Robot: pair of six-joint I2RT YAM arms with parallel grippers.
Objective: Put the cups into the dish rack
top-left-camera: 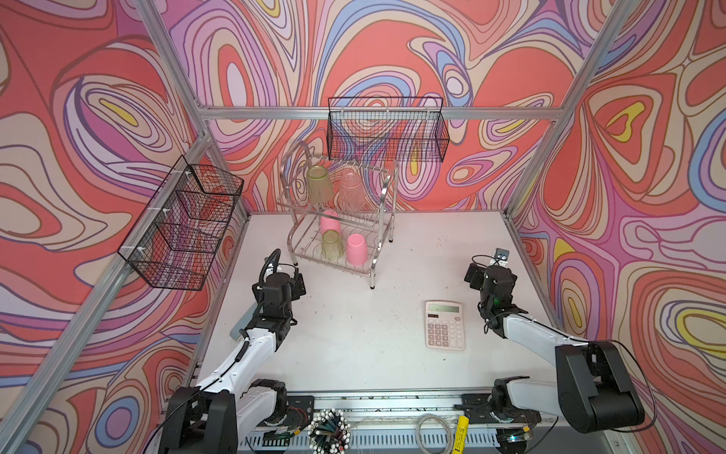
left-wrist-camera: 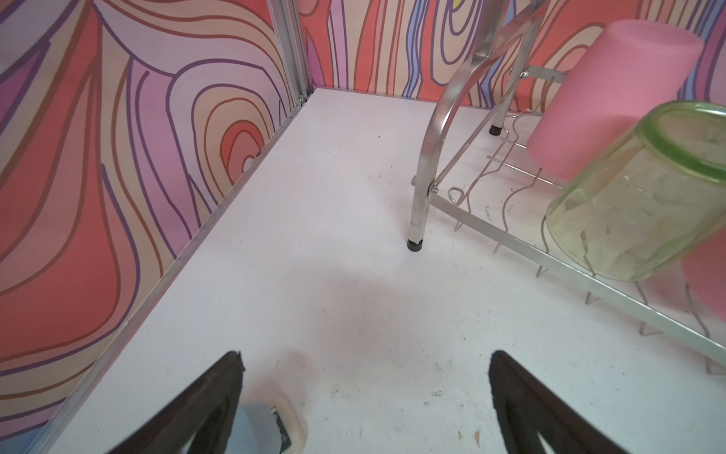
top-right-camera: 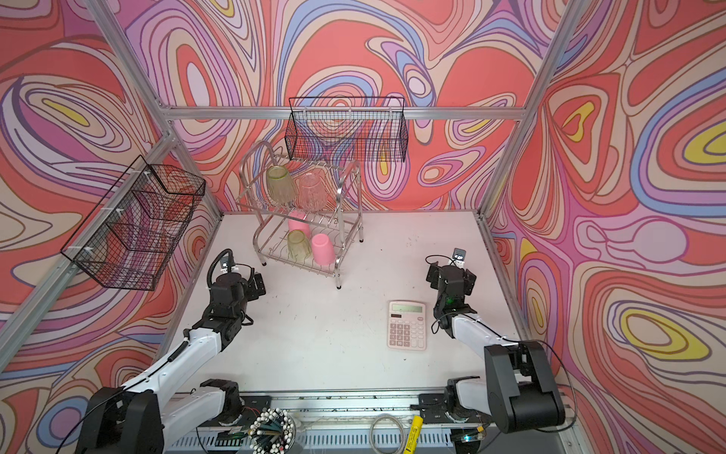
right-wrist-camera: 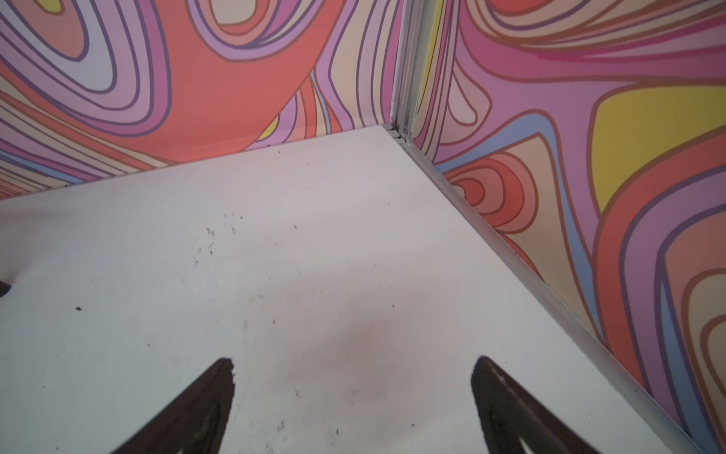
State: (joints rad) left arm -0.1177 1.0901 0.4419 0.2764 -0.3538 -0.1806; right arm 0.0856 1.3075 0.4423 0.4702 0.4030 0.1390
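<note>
Left pincer [left-wrist-camera: 365, 361] and right pincer [right-wrist-camera: 353, 365] both spread, empty. All five cups [top-left-camera: 356, 248] sit in dish rack [top-left-camera: 372, 271] (upper centre of frame). Risk: left pincer nudging dish rack could tip tilted cups.

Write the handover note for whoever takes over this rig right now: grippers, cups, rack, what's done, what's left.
Left gripper: open, empty, above the table near the dish rack.
Right gripper: open, empty, above the table by the right wall.
Upper tier: upper green cup, clear ribbed cup.
Lower tier: rear pink cup, lower green cup, front pink cup.
Done: all five cups loaded.
Left: nothing apparent; no cup shows on the table.
</note>
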